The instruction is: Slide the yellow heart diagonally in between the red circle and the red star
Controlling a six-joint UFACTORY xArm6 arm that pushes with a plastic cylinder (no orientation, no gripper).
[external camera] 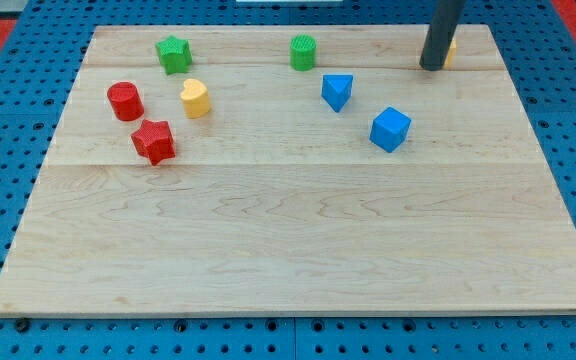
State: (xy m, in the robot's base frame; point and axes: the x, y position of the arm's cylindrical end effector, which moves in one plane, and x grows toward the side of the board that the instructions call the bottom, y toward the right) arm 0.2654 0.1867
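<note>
The yellow heart (196, 98) lies at the view's upper left, just right of the red circle (125, 101) and up-right of the red star (153, 141). The circle and star sit close together with a small gap between them. My tip (432, 67) is far off at the view's upper right, resting on the board next to a yellow block (450, 52) that the rod mostly hides. The tip touches none of the task's blocks.
A green star (173, 54) and a green cylinder (304, 52) sit near the top edge. A blue triangular block (337, 91) and a blue cube (390, 128) lie right of centre. The wooden board (298, 240) rests on a blue pegboard.
</note>
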